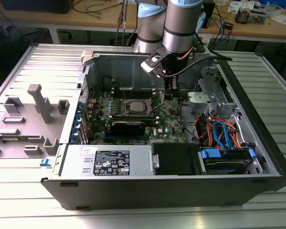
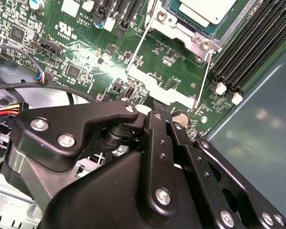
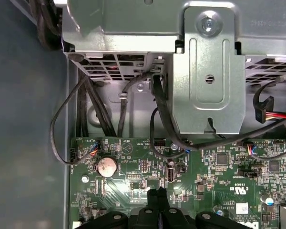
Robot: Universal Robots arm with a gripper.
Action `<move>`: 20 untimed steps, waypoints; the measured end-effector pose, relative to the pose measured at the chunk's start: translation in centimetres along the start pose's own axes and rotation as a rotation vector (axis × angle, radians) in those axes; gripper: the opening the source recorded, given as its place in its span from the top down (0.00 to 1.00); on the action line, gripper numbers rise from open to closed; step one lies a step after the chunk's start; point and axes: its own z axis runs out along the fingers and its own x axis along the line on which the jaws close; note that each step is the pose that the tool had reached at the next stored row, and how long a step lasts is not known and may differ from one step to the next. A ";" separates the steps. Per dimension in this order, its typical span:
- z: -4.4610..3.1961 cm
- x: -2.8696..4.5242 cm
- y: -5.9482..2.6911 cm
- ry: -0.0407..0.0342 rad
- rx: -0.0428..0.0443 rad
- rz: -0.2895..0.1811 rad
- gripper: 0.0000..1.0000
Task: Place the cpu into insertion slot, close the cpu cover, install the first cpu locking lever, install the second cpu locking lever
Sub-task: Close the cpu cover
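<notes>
1. The cpu [image 2: 207, 8] already sits in the insertion slot [image 2: 183, 34], mid-board.
2. The cpu cover [image 2: 155, 86] looks swung open, tilted up off the chip, so closing it and both lever steps seem left to do.
3. In the exterior view the gripper [image 1: 168, 94] hangs at two o'clock of the slot, jaws closed together, holding nothing.

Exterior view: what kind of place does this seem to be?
Probably an electronics or robotics workshop. An open computer case lies on a ribbed metal table with a robot arm reaching into it, and the wooden benches behind carry cables and small electronic parts.
</notes>
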 end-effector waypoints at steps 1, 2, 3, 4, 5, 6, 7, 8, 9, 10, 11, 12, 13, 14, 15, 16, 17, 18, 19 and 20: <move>-0.06 0.01 -0.18 0.0000 0.0052 0.000 0.89; -0.37 -0.01 -0.29 0.0000 0.0124 -0.001 0.89; -0.52 -0.01 -0.57 0.0005 0.0179 -0.001 0.89; -0.55 -0.02 -0.99 0.0002 0.0198 -0.001 0.89; -0.55 -0.01 -1.00 0.0002 0.0198 -0.001 0.89; -0.55 -0.01 -1.01 0.0002 0.0198 -0.001 0.89; -0.55 -0.01 -1.01 0.0002 0.0198 -0.001 0.89; -0.55 -0.01 -1.01 0.0003 0.0198 -0.001 0.89; -0.55 -0.01 -1.02 0.0003 0.0198 -0.001 0.89; -0.55 -0.01 -1.05 0.0003 0.0199 -0.001 0.89; -0.55 -0.01 -1.09 0.0002 0.0198 -0.001 0.89; -0.55 -0.01 -1.15 0.0003 0.0198 -0.001 0.89; -0.55 -0.01 -1.17 0.0002 0.0199 -0.001 0.89; -0.55 -0.01 -1.18 0.0002 0.0198 -0.001 0.89; -0.55 -0.01 -1.20 0.0003 0.0198 -0.001 0.89; -0.55 -0.01 -1.24 0.0003 0.0198 -0.001 0.89; -0.55 -0.01 -1.26 0.0002 0.0198 -0.001 0.89; -0.55 -0.01 -1.27 0.0002 0.0198 -0.001 0.89; -0.55 -0.01 -1.29 0.0002 0.0198 -0.001 0.89; -0.55 -0.01 -1.31 0.0003 0.0198 -0.001 0.89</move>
